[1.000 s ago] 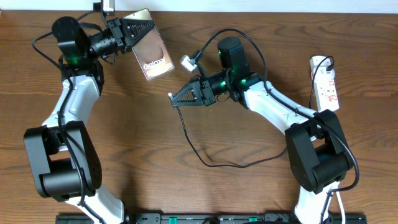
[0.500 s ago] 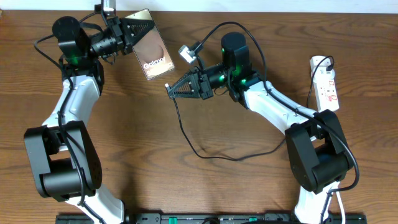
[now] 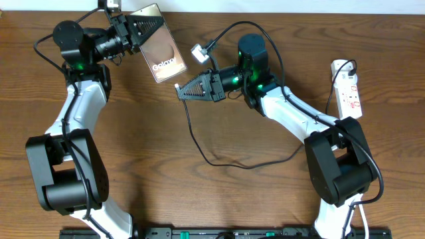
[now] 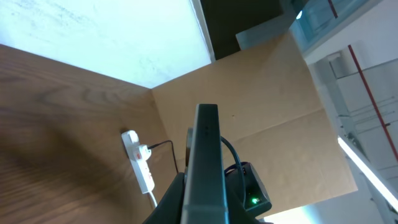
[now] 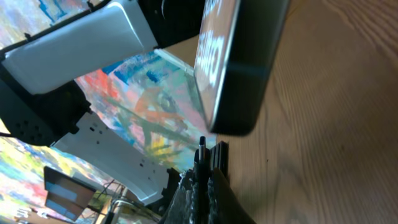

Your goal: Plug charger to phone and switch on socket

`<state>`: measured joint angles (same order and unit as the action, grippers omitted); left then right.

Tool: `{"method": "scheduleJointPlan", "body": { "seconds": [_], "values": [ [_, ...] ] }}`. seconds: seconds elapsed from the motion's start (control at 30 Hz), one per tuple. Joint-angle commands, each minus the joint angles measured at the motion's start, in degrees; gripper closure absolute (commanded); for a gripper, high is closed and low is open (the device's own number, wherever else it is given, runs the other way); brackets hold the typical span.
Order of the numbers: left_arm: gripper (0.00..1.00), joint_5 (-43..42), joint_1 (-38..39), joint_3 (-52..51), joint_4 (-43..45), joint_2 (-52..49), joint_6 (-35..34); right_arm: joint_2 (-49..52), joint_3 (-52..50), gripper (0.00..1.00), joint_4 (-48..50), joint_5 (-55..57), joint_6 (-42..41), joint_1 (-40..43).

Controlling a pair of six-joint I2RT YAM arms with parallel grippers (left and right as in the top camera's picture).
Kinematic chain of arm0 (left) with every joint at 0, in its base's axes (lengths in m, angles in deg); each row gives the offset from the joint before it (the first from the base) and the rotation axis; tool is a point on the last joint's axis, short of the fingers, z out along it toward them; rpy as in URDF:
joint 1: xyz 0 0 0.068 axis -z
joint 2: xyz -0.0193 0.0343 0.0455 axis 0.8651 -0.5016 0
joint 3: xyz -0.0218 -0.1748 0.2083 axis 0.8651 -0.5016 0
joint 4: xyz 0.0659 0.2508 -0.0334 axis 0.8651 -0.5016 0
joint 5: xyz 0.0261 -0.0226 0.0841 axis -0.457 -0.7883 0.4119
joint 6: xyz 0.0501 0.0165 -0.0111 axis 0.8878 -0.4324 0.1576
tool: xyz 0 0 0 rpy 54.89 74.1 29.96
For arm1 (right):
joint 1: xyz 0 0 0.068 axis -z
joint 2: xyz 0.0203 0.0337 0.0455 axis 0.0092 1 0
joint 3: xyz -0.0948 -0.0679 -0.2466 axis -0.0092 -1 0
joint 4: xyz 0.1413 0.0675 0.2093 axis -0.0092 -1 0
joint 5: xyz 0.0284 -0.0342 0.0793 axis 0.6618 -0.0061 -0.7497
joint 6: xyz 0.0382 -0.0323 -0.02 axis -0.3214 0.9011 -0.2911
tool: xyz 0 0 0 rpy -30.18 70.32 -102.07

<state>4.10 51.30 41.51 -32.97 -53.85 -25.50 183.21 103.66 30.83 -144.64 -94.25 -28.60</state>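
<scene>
- While my left jaws clamp the phone (image 3: 161, 56) near the far edge of the table (image 3: 133, 166), my right jaws pinch the charger (image 3: 246, 166) tip just beside it
- Socket (image 3: 348, 89) lies at the right edge

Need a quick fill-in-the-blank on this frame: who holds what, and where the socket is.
1. The left gripper is shut on the ____.
2. The right gripper is shut on the connector end of the ____.
3. The socket lies on the table beside the ____ arm.
Missing words: phone; charger; right.
</scene>
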Motion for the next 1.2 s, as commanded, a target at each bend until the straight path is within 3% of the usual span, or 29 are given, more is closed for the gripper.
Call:
{"method": "scheduleJointPlan", "body": {
  "seconds": [0.0,1.17],
  "values": [
    [0.93,-0.2,0.0,0.9,0.7,1.6,-2.3,0.2,0.7,0.99,1.5,0.3,-2.6,-0.2],
    [0.92,-2.0,0.7,0.9,0.7,1.6,-1.9,0.2,0.7,0.99,7.6,0.2,-5.1,-0.2]
  ]
}}
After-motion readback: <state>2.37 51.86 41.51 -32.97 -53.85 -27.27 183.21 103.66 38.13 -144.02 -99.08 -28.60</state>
